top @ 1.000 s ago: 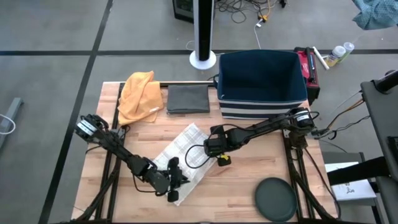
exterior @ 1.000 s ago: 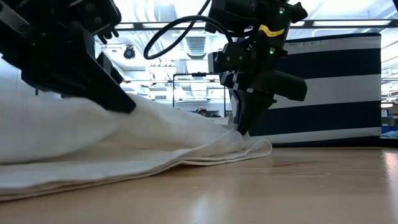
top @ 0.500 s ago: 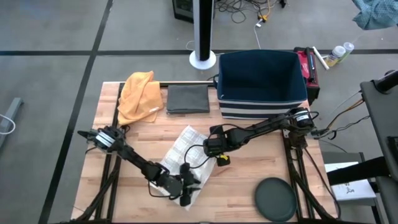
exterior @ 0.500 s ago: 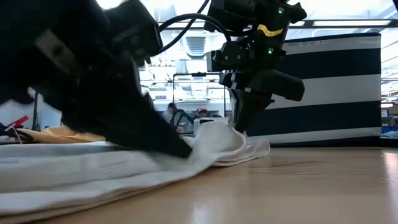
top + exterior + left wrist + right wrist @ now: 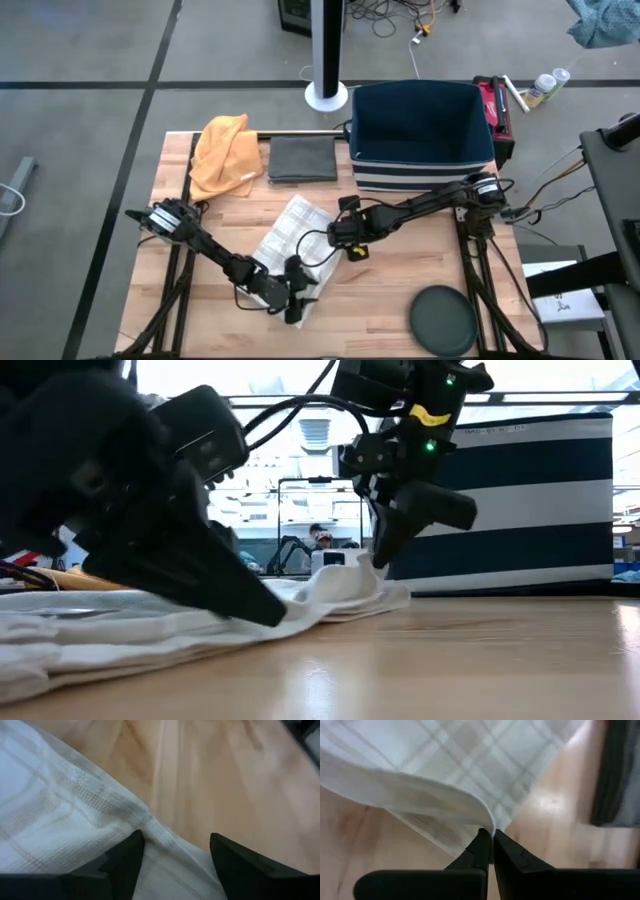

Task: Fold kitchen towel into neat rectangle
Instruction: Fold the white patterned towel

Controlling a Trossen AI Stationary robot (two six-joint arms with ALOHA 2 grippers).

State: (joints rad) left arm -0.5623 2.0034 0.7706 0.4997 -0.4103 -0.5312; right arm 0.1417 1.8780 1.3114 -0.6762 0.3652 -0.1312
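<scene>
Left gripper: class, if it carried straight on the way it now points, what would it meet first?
Most likely the white towel: the left gripper stands open right over the towel's edge, with bare table beyond. Depth is hard to judge.

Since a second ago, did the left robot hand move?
Yes. In the high view the left end effector slid along the white towel toward the round dark disc on the table's right side, and its fingers have opened.

One white checked towel (image 5: 290,240), one orange cloth (image 5: 223,153), one grey folded cloth (image 5: 301,159), one striped bin (image 5: 420,170), one dark round lid (image 5: 444,319).
</scene>
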